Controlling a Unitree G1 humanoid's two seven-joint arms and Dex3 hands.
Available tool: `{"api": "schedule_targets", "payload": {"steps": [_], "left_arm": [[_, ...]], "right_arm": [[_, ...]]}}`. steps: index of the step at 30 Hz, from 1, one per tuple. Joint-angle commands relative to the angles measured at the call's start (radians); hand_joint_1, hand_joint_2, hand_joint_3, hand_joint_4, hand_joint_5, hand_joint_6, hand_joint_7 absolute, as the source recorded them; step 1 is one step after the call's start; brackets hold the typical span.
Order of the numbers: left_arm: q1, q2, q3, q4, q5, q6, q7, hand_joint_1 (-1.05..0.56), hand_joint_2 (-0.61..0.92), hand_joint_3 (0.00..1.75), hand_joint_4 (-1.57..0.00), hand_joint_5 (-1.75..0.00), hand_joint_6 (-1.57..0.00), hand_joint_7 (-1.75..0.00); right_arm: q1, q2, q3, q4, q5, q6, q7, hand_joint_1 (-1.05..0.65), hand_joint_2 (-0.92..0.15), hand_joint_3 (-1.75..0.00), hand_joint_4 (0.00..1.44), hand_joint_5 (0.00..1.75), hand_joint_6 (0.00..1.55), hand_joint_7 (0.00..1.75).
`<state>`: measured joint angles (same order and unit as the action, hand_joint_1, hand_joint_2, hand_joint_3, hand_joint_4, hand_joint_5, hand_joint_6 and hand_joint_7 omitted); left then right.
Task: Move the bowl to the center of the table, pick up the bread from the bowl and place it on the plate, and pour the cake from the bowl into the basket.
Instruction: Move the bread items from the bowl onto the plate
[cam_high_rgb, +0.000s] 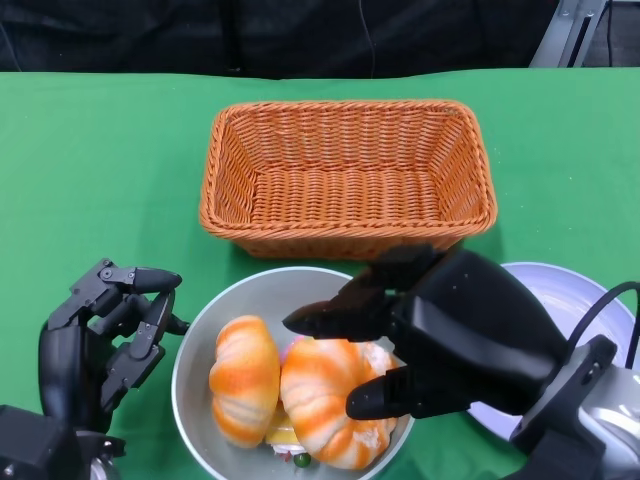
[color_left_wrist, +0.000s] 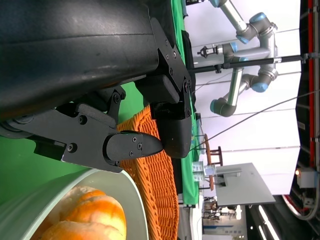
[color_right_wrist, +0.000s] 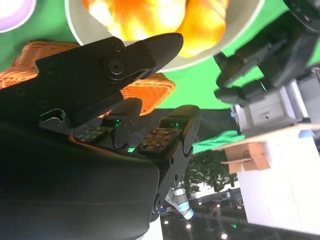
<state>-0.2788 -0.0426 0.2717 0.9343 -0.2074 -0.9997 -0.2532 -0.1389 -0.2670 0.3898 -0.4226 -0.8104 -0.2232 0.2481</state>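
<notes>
Our left hand (cam_high_rgb: 105, 340) waits closed just beside the bowl (cam_high_rgb: 200, 345) at the desk's (cam_high_rgb: 100, 170) near edge. Bread (cam_high_rgb: 243, 378) fills the bowl; our right hand (cam_high_rgb: 440, 335) hovers over it, fingers spread, grasping nothing. Basket (cam_high_rgb: 345, 175) behind, plate (cam_high_rgb: 585, 300) right.

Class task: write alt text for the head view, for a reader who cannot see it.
A black right hand reaches over a grey bowl holding two orange-striped bread rolls. The left hand waits closed beside the bowl. An empty wicker basket sits behind on the green table, and a pale purple plate lies at right.
</notes>
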Motion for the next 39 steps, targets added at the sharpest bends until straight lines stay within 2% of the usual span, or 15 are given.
{"api": "schedule_targets", "payload": {"steps": [1, 7, 16, 29, 39], "left_arm": [[0.009, -0.002, 0.002, -0.016, 0.002, -0.023, 0.027, -0.23, 0.92, 0.34, -0.75, -1.55, -0.84, -1.15], [0.009, -0.003, 0.000, -0.012, 0.023, -0.039, 0.061, -0.22, 0.92, 0.37, -0.73, -1.52, -0.83, -1.15], [0.003, -0.007, 0.002, -0.005, 0.013, -0.041, 0.067, -0.21, 0.92, 0.37, -0.76, -1.48, -0.83, -1.15], [0.006, -0.004, 0.000, 0.003, 0.037, -0.053, 0.088, -0.22, 0.92, 0.34, -0.78, -1.43, -0.84, -1.11], [0.008, -0.008, -0.007, 0.009, 0.069, -0.064, 0.131, -0.23, 0.92, 0.35, -0.76, -1.41, -0.84, -1.11]], "right_arm": [[-0.002, -0.014, 0.012, 0.025, -0.010, -0.016, -0.013, -0.74, -0.84, 0.00, 0.72, 0.22, 0.72, 0.00], [-0.013, -0.025, 0.027, 0.060, -0.012, -0.019, 0.001, -0.75, -0.85, -0.01, 0.73, 0.18, 0.71, 0.00], [-0.026, -0.045, 0.040, 0.081, -0.047, -0.021, 0.013, -0.75, -0.87, -0.01, 0.56, 0.05, 0.64, 0.00], [-0.031, -0.053, 0.070, 0.159, -0.163, -0.077, -0.124, -0.73, -0.85, 0.00, 0.56, 0.03, 0.56, 0.00], [-0.035, -0.046, 0.085, 0.224, -0.153, -0.094, -0.155, -0.73, -0.86, 0.00, 0.57, 0.02, 0.55, 0.00]]}}
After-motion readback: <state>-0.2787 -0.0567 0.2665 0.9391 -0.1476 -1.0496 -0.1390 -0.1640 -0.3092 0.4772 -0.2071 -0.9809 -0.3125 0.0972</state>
